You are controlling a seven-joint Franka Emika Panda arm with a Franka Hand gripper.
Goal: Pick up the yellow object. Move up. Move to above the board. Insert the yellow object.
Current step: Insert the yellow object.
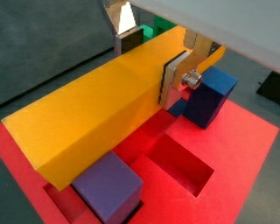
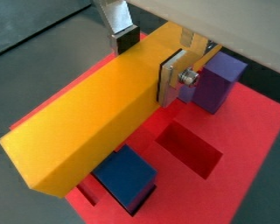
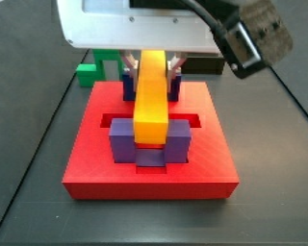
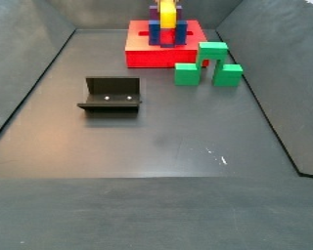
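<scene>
Smooth matt yellow object [image 1: 90, 109] between the gripper's [image 1: 154, 48] silver metal jaws; matt red board [image 3: 211, 163].

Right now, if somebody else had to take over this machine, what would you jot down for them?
Gripper: shut on the yellow object, above the board.
Yellow object: held level over the board, lined up between the purple and blue posts in a side view; whether it is seated yet, I cannot tell.
Done: pick-up, lift, move over the board.
Left: finish the insertion, then release.
Green blocks and the fixture sit on the floor, off the board.
</scene>
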